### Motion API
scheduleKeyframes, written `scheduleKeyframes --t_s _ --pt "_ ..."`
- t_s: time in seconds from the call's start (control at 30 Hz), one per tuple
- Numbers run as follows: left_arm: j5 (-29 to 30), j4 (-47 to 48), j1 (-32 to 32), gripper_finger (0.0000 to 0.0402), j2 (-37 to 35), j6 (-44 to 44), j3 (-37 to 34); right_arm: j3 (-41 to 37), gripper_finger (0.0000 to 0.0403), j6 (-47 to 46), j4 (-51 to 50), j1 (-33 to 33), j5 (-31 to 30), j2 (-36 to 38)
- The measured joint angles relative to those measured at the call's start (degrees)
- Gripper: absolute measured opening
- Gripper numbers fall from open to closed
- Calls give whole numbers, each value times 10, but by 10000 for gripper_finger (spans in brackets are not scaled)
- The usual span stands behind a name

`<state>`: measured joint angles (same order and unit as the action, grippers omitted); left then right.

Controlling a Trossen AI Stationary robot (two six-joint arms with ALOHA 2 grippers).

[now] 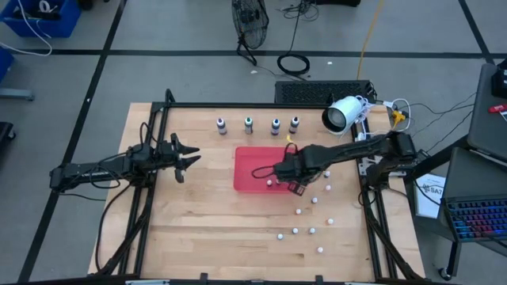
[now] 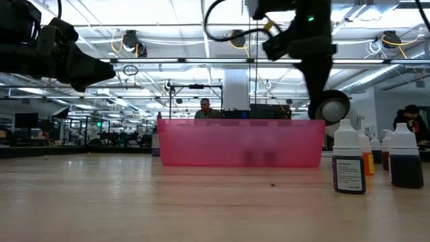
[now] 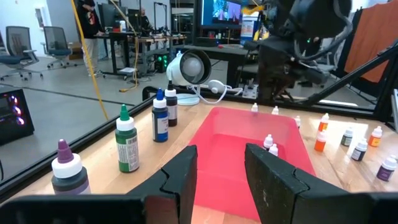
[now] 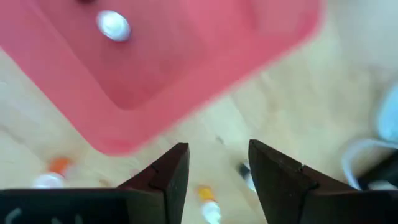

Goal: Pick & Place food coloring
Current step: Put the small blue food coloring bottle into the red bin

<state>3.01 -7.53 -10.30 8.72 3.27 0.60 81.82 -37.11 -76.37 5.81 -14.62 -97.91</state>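
Right gripper hovering over near-right corner of pink bin, jaws parted, holding nothing; I'm judging release done. Next: fetching food coloring just right of pink bin. Left gripper waiting left, jaws part open, empty.

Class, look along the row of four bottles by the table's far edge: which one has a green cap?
The green-capped bottle, second in the row counting from the left arm's side, between the purple-capped bottle and the blue-capped one.
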Motion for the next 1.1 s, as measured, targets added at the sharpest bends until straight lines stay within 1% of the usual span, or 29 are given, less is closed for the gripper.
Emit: scheduleKeyframes --t_s 0.1,0.33,0.43,0.53,0.67,0.77,0.83,0.97,1.1 --pt "0 0 0 136 0 0 0 -48 161 -39 -2 9 -1 37" --pt "0 0 0 136 0 0 0 -161 196 -136 -2 -2 -1 124" --pt "0 0 0 136 0 0 0 -207 208 -165 12 -9 0 157" --pt "0 0 0 136 0 0 0 -251 215 -185 39 -16 15 185" --pt "0 0 0 136 0 0 0 -309 219 -191 112 -23 43 210" --pt "0 0 0 136 0 0 0 -344 219 -179 169 -29 60 215" --pt "0 0 0 136 0 0 0 -361 217 -174 198 -35 62 215" --pt "0 0 0 136 0 0 0 -382 216 -161 233 -50 72 215" --pt "0 0 0 136 0 0 0 -395 215 -155 234 -66 72 215"
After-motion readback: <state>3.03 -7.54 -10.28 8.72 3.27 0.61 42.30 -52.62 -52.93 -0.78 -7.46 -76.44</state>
